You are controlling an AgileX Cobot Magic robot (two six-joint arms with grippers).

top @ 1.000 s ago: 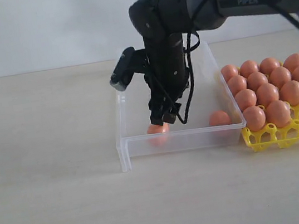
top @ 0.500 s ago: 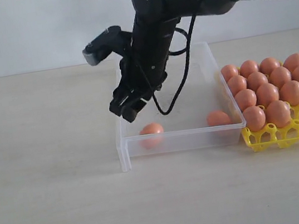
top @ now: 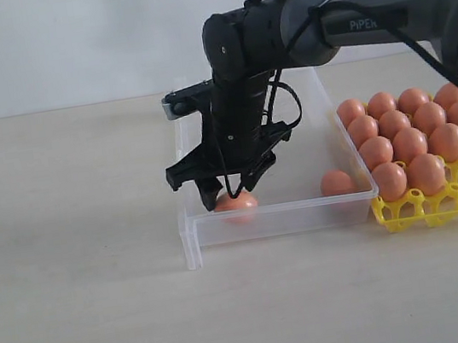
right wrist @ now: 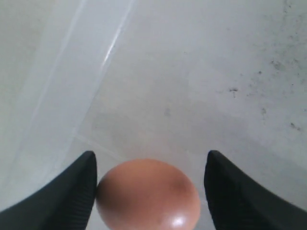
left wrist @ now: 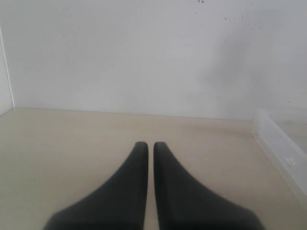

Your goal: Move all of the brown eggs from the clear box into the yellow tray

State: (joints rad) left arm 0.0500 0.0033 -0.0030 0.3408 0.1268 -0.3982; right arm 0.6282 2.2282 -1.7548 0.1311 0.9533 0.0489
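The exterior view looks from above, slanting down, across the table [top: 78, 315] at the clear box [top: 279, 216]. The right wrist view looks down close on one egg [right wrist: 147, 194] inside it; the left wrist view faces the wall [left wrist: 144, 48], catching the box's edge

Right arm [top: 397, 0]: extends in from right side of exterior view, long link near level, elbow bulk high, then bent sharply down at wrist [top: 240, 101]. Black cables [top: 290, 115] loop off wrist.
Right claw [top: 226, 194]: pointing down, low, jaws spread wide. Right wrist view shows two dark ribbed fingers [right wrist: 64, 194] well apart, not clamped.
Left claw [left wrist: 149, 149]: visible in left wrist view only. Dark fingers pressed together tip to tip, thin seam between, aimed roughly level.
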